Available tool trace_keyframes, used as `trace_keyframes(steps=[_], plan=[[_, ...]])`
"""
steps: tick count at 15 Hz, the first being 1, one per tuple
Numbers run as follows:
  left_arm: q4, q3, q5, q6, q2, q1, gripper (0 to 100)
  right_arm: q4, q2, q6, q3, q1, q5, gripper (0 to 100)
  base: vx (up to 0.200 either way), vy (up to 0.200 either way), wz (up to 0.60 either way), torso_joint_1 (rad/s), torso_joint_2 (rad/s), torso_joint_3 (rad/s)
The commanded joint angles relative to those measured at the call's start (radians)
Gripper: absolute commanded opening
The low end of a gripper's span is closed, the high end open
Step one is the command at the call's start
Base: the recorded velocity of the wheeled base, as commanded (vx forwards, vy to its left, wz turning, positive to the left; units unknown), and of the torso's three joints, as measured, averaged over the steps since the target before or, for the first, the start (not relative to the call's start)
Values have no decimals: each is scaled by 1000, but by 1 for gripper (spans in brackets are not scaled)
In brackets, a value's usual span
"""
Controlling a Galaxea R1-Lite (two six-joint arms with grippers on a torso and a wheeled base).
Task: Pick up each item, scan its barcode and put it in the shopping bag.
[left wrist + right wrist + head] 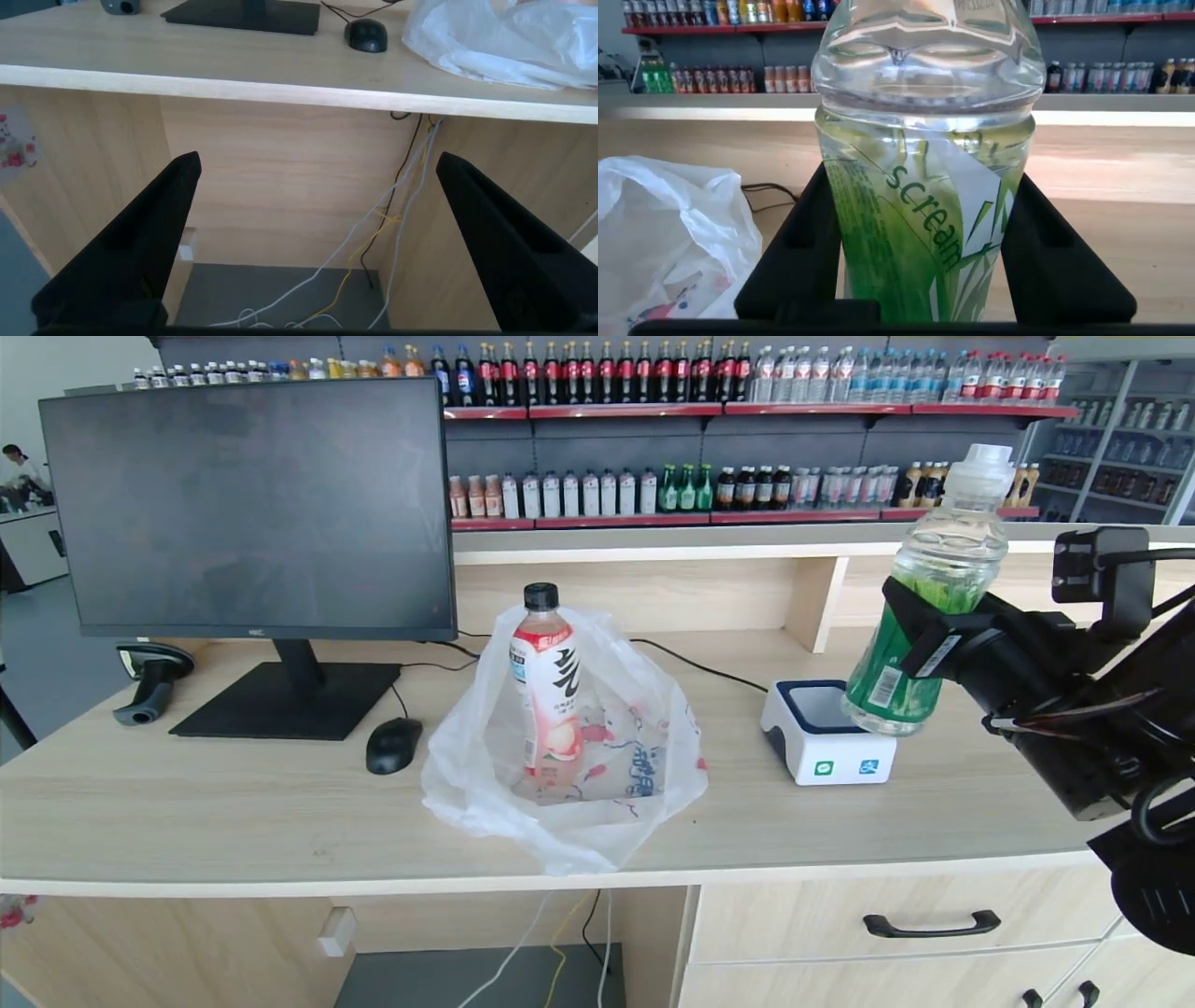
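- Head view: from above, facing forward and down over the counter [233, 803], with shelves [653, 520] beyond.
- Left wrist view: low, looking between the left fingers [140, 243] under the counter edge; the bag [505, 42] appears in all views.
- Right wrist view: close on the bottle [924, 187] between the right fingers [794, 252], facing the shelves.

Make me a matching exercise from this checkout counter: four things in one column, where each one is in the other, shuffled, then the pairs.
Things:
1. green-label bottle
2. pink-label bottle
3. mouse
4. handheld scanner

Places:
A. between the monitor stand and the shopping bag
B. in the right gripper, near the white scanner box
C. left of the monitor stand
D. standing inside the shopping bag

Pairs: 1-B, 2-D, 3-A, 4-C
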Motion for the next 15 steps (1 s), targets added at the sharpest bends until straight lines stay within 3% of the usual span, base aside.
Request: trace_keyframes(steps=[1, 8, 15], plan=[[0, 0, 0, 0, 0, 0, 100, -3, 2, -1, -2, 4, 1, 0, 0, 0, 0, 0, 0, 0], [0, 0, 0, 0, 0, 0, 100, -5, 10, -1, 1, 6, 2, 0, 0, 0, 514, 1, 3, 2], [0, 0, 2, 0, 0, 0, 100, -6, 33, 1, 1, 27, 51, 0, 0, 0, 0, 0, 0, 0]])
